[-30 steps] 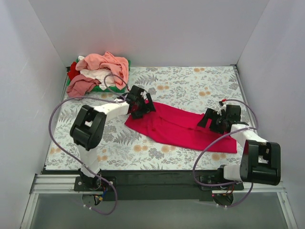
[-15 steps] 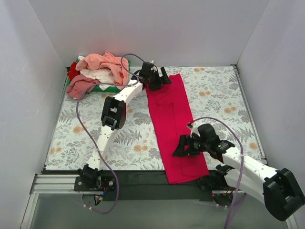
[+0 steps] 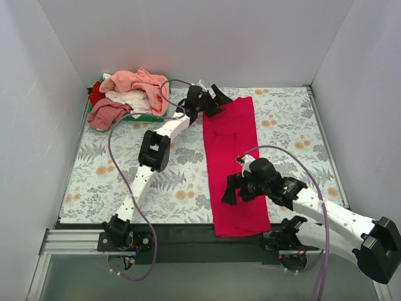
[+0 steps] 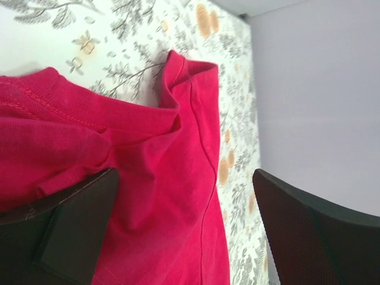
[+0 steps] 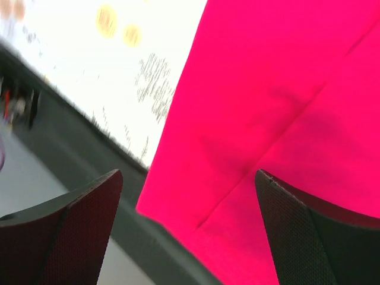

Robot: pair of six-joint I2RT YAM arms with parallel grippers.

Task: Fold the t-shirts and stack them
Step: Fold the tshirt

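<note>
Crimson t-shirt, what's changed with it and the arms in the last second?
The crimson cloth t-shirt swung from lying diagonally to running lengthwise, far edge to near edge. The left gripper carried its collar end away, the right gripper its other end nearer; both now stand open. The heap of pink and white shirts stayed put.

Plain white walls (image 3: 188, 37) around a table (image 3: 113, 169) in leaf-and-flower print

I run a lab test cell here. White walls (image 3: 188, 37) box a floral-covered table (image 3: 282, 119); a metal rail (image 3: 62, 241) fronts it.
</note>
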